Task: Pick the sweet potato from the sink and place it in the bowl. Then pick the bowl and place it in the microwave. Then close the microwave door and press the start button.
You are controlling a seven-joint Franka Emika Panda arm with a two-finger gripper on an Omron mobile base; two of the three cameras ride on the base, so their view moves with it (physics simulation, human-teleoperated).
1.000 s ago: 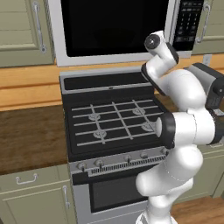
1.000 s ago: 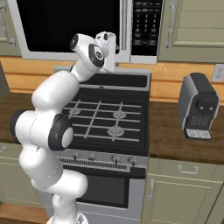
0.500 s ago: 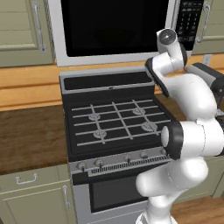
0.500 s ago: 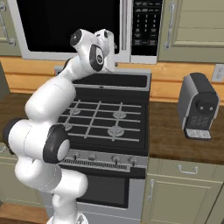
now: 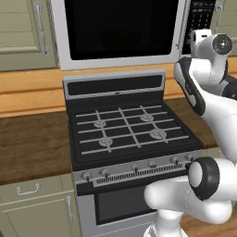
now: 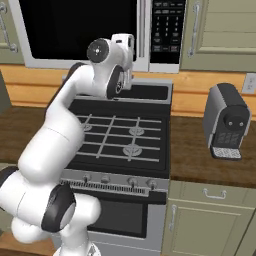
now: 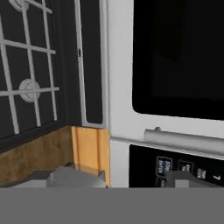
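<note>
The microwave (image 5: 121,61) hangs above the stove, and its door (image 5: 115,28) stands shut, dark glass facing out. The long silver handle (image 6: 145,30) runs beside the black keypad panel (image 6: 167,27). My gripper (image 6: 128,44) is raised just in front of the microwave's lower right corner, near the handle (image 5: 181,28) and keypad (image 5: 200,18). In the hand view the handle (image 7: 183,140) and keypad buttons (image 7: 183,168) are close ahead; the gripper (image 7: 131,180) is open, with nothing between its fingertips (image 7: 74,177). The sweet potato, bowl and sink are out of view.
A black-topped stove (image 5: 129,129) with grey grates sits under the microwave. A dark coffee machine (image 6: 227,122) stands on the wooden counter (image 6: 200,155) at the right. Beige cabinet doors (image 6: 220,30) flank the microwave.
The hand has swung right across the microwave's front toward the keypad side, and the upper arm has followed. The microwave door stays shut.
</note>
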